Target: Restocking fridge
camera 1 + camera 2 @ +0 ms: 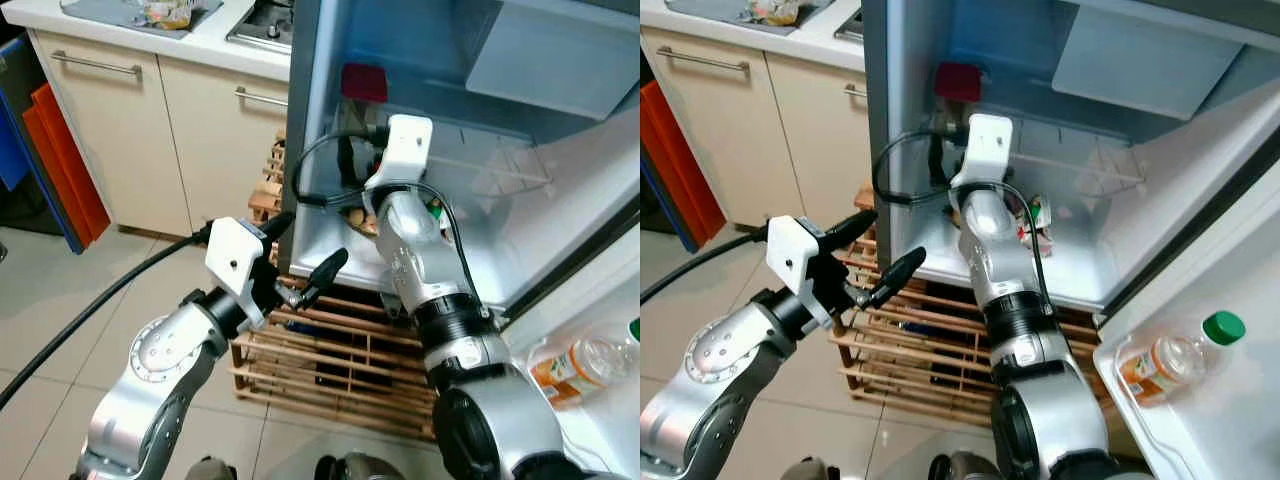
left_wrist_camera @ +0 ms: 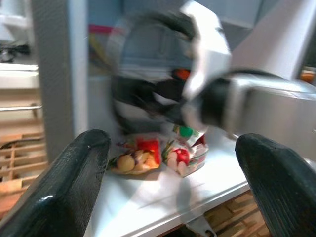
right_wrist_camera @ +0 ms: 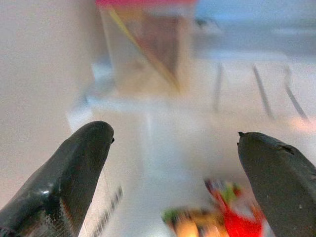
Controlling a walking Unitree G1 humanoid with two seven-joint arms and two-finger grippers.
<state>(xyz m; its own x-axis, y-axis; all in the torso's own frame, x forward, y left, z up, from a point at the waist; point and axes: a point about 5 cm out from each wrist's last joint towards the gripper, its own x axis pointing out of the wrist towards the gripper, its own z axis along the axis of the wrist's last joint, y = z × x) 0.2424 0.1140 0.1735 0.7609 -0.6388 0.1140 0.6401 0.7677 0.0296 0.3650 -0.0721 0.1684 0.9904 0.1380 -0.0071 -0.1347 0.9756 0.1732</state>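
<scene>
Reaching into the open fridge (image 1: 900, 150) with the right gripper (image 3: 173, 163), fingers apart and empty. Lying on the white shelf (image 2: 163, 192) just below and ahead of those fingertips: 2 snack packets (image 2: 158, 157), side by side. Hovering outside near the fridge's edge, the left gripper (image 1: 300, 262), fingers spread, farther off.

Two colourful snack packets (image 2: 158, 155) flat on open fridge's (image 1: 1090, 230) white shelf

Both arms are silver metal with rounded joints and black collars. Behind each pincer, the left gripper (image 1: 305, 262) and the right gripper (image 3: 173, 163), sits a white wrist block trailing black cable. The fingers (image 2: 64, 182) are long, black and faintly glossy.
</scene>
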